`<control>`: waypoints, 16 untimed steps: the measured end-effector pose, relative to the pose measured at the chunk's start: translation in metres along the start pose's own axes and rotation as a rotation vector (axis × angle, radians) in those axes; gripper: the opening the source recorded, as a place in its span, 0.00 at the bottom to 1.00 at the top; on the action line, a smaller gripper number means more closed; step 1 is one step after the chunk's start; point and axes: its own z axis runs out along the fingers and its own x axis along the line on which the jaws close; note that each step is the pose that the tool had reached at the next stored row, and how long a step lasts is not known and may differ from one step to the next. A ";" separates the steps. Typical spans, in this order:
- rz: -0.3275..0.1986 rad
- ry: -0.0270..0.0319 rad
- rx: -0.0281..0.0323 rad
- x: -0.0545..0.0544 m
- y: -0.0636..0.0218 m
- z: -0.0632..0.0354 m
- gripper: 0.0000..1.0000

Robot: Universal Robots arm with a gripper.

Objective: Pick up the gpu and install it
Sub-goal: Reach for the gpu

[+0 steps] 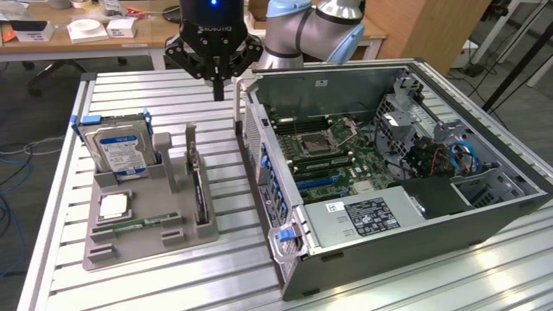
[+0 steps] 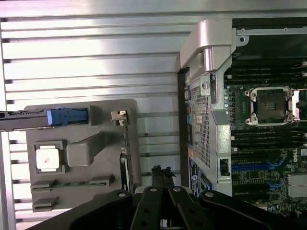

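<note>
Gripper (image 1: 219,94) (image 2: 161,172): hangs above the tabletop (image 1: 155,87), over the gap between the holder (image 1: 164,243) and the case (image 1: 519,207). It points straight down and touches neither. The fingers (image 1: 219,83) (image 2: 156,181) are pressed fully together with nothing between them.

Gpu (image 1: 199,194) (image 2: 125,143): stands on its long edge in a slot of the grey holder, along the side of the holder nearest the case. Its silver bracket end (image 1: 191,137) (image 2: 118,115) points toward the gripper. The card is seated and untouched, and sits lower than the fingertips and well apart from them.

Other items in the holder:
- A hard drive (image 1: 121,150) stands upright at the end on the exterior view's left.
- A processor (image 1: 113,206) (image 2: 48,159) lies flat in a recess.
- A memory stick (image 1: 136,224) lies just beside the processor.

Case: lies on its side on the tabletop with the panel off, to the exterior view's right of the holder. The motherboard (image 1: 333,152) (image 2: 268,143) is exposed. Its processor socket (image 1: 317,142) (image 2: 268,105) is visible, with blue expansion slots (image 1: 324,183) below it. No card is seen in those slots.

Arm (image 1: 311,29): rises behind the case at the far edge of the tabletop.
</note>
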 end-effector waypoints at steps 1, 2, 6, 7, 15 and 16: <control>0.000 0.0000 0.0000 0.000 0.0000 0.0000 0.11; 0.000 0.0000 0.0000 0.000 0.0000 0.0000 0.11; 0.000 0.0001 0.0001 0.002 -0.0002 -0.0001 0.11; 0.000 -0.0001 0.0000 0.003 -0.0003 -0.0001 0.11; 0.000 0.0000 0.0000 0.013 -0.0013 -0.0004 0.11; 0.000 0.0000 0.0000 0.014 -0.0014 -0.0004 0.11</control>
